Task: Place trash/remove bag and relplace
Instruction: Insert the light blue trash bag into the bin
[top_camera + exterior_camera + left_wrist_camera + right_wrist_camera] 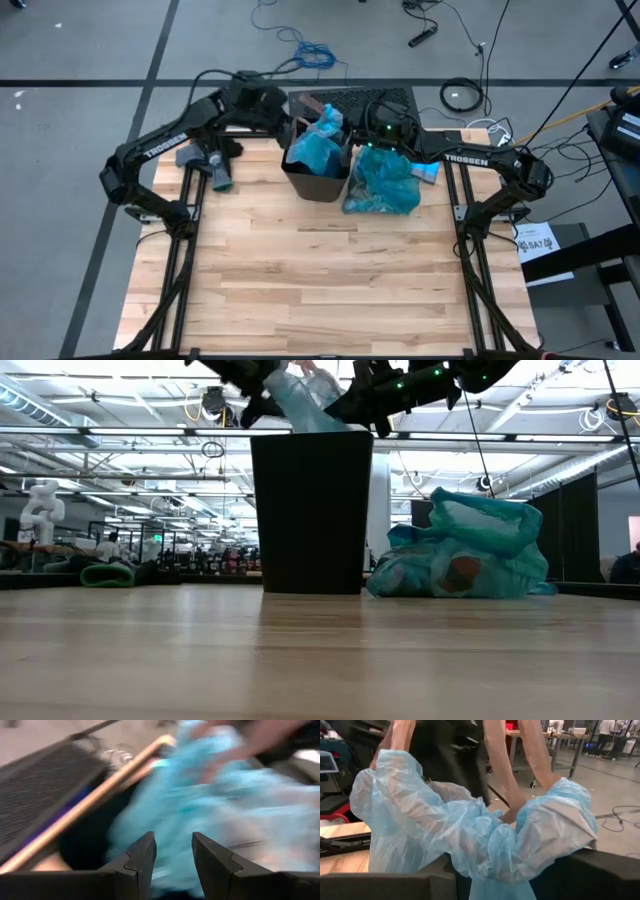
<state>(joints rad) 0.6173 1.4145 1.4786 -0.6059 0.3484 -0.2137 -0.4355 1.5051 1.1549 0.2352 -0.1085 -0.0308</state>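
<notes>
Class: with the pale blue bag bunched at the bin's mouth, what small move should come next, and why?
Probably spread the pale bag over the bin rim. It is bunched at the mouth, both tools are there, and the full teal bag already lies on the table beside the bin.

I am running this rig in a big open robotics lab: cables (pixel 318 52) trail over grey floor beyond the left gripper (pixel 292 128), and ceiling light strips (pixel 120 430) hang over distant workbenches (pixel 150 565) beside a white robot arm (pixel 40 505).
</notes>
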